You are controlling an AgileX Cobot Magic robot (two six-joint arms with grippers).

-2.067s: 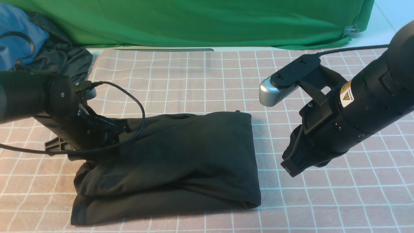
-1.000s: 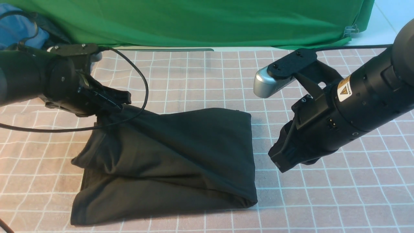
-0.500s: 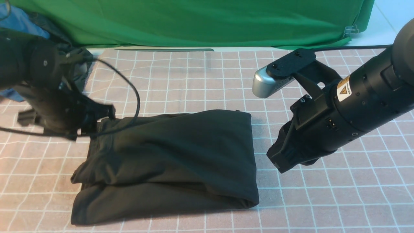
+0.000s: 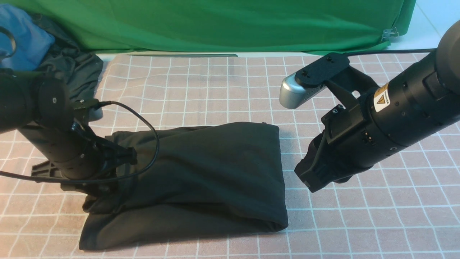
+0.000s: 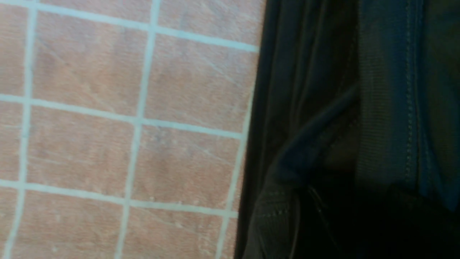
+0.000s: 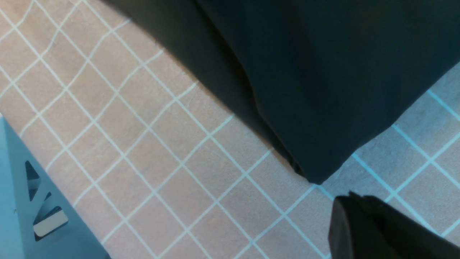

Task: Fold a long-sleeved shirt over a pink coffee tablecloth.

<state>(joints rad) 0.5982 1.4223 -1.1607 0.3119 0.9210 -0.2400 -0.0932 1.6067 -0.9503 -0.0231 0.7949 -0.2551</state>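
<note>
On the pink coffee tablecloth [image 4: 222,90], a dusty-pink cloth crossed by thin white lines, the long-sleeved shirt [image 4: 201,176] lies folded into a thick black bundle at the centre of the front view, its smooth folded edge toward three o'clock and its looser, rumpled layers toward nine o'clock. The left gripper [image 4: 107,169] is down on that rumpled end at about eight o'clock of the bundle, its tips buried among the dark folds, its jaws parted, though whether they have hold of any fabric cannot be told; the left wrist view gives only stitched black hems [image 5: 388,108] next to bare pink squares. The right gripper [image 4: 314,180] hangs just off the shirt's three o'clock edge, near it but not touching, with its jaws drawn fully together and nothing between them; in the right wrist view its dark tip sits over the grid just beside a corner of the shirt. At twelve o'clock a plain green cloth [image 4: 222,25] runs along the far edge, and at ten o'clock a blue garment [image 4: 21,39] is bunched with a smaller dark garment [image 4: 77,72].
</note>
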